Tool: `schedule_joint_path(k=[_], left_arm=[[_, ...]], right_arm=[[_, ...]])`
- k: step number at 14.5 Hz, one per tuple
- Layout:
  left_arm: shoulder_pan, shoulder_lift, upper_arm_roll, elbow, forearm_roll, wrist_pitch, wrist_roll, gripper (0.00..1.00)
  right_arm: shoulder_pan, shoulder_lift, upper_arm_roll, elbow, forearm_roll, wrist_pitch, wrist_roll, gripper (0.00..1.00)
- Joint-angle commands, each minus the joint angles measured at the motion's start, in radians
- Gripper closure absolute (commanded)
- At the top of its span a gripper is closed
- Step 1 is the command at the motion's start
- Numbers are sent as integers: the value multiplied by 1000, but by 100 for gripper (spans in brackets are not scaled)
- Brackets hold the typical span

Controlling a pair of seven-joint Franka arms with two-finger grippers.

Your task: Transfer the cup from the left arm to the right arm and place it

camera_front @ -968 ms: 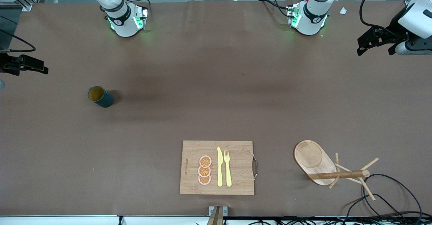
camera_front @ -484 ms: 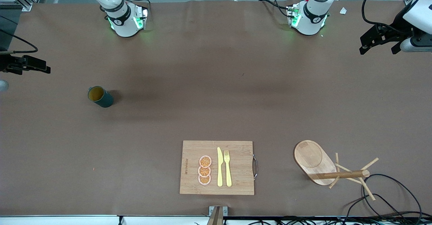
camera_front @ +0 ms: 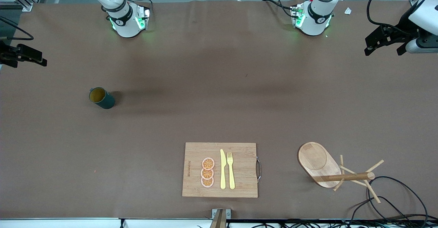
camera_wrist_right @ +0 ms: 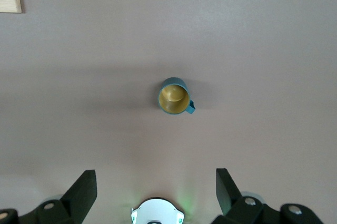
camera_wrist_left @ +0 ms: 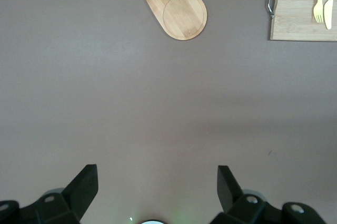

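Brown matte covering spreads flat over the whole table (camera_front: 219,94). Upright on it, toward the right arm's end, stands the cup (camera_front: 101,98), a small glossy teal-green cylinder with a yellow-brown inside and a stubby side handle. Nothing touches it. The right gripper (camera_front: 34,57) hangs over the table's edge at that same end, up in the air and well apart from the cup; in the right wrist view its two dark fingers (camera_wrist_right: 84,187) stand wide apart and empty, with the cup (camera_wrist_right: 175,97) showing between them, far below on the bare surface. The left gripper (camera_front: 383,45) hangs over the table's left-arm end, jaws likewise spread with nothing between them, and the cup lies far from it.

Closer to the front camera than either gripper lies a rectangular bamboo cutting board (camera_front: 239,169) with a metal handle, carrying a pale yellow plastic knife (camera_front: 222,169), a matching fork (camera_front: 231,169) and three orange slices (camera_front: 207,172). Beside it, toward the left arm's end, stands a wooden peg rack (camera_front: 328,168) on a smooth oval base.
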Motion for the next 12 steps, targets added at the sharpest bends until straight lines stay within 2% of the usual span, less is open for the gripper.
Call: schedule_joint_path(k=[1,7,12], left_arm=[[2,13,-3,28,14,-11,10,0],[-4,20,-3,29,13,-11,11,0],[-6,21,-3,29,14,-11,62,0]], right_arm=[[8,-60,5,-65,-6,29,5,0],[20,-103,4,-65,-8,21,4,0],[18,-101,1,-68,-6,18,18,0]])
